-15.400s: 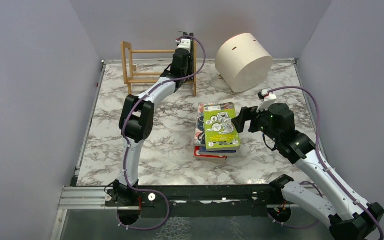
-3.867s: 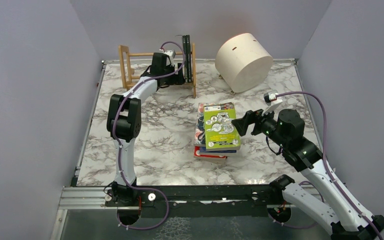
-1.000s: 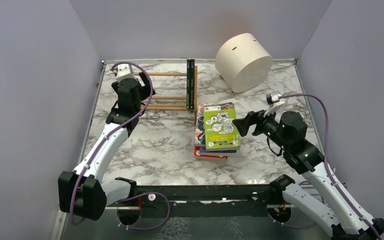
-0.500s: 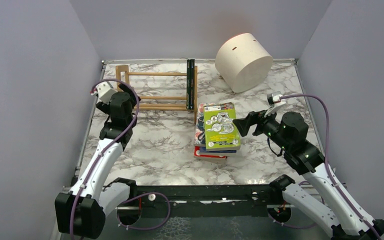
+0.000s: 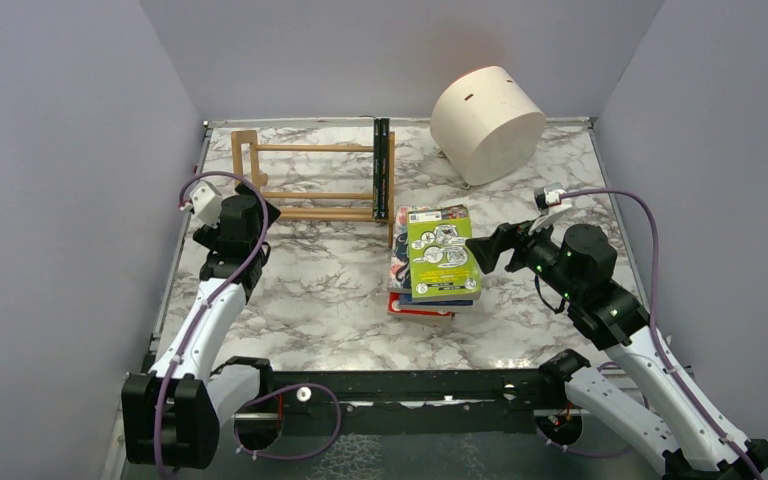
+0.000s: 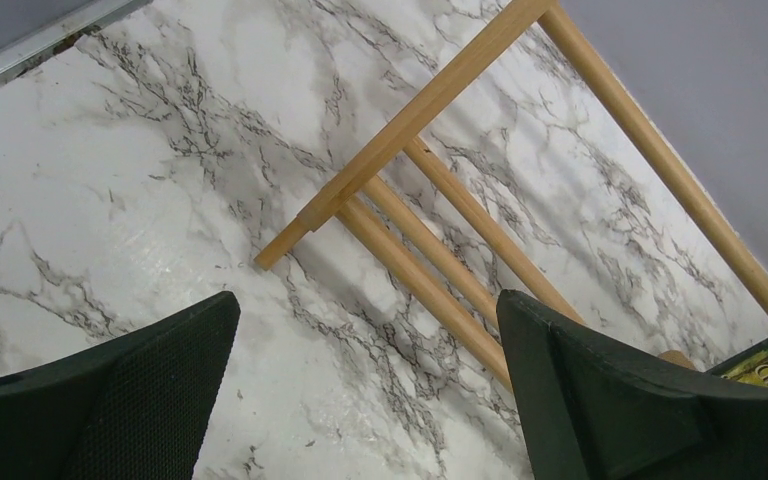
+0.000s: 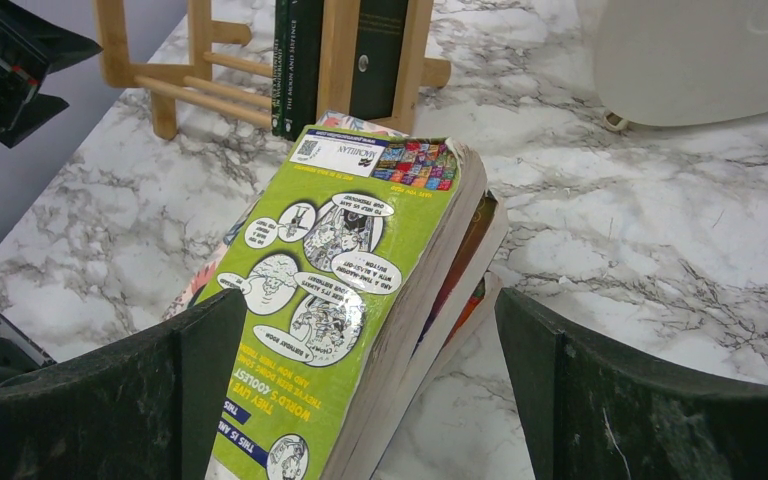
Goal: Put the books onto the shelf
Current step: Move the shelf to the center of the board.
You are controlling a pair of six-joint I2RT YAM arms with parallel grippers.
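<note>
A stack of books (image 5: pixel 435 265) lies flat mid-table with a lime green book (image 5: pixel 442 250) (image 7: pixel 330 290) on top. Dark books (image 5: pixel 381 170) (image 7: pixel 298 60) stand at the right end of the light-wood shelf (image 5: pixel 310 180) (image 7: pixel 190 85). My right gripper (image 5: pixel 475 247) (image 7: pixel 370 300) is open at the stack's right edge, its fingers above and to the right of the lime green book without touching it. My left gripper (image 5: pixel 263 213) (image 6: pixel 365 310) is open and empty, low over the marble beside the shelf's (image 6: pixel 440 230) left end.
A cream cylindrical drum (image 5: pixel 487 122) (image 7: pixel 700 55) lies on its side at the back right. Purple walls close in the left, right and back. The black arm rail (image 5: pixel 380 385) runs along the near edge.
My left arm has pulled back from the shelf's right end toward the near left, and its jaws have opened wider. The right arm has shifted a little and the stack has not moved.
</note>
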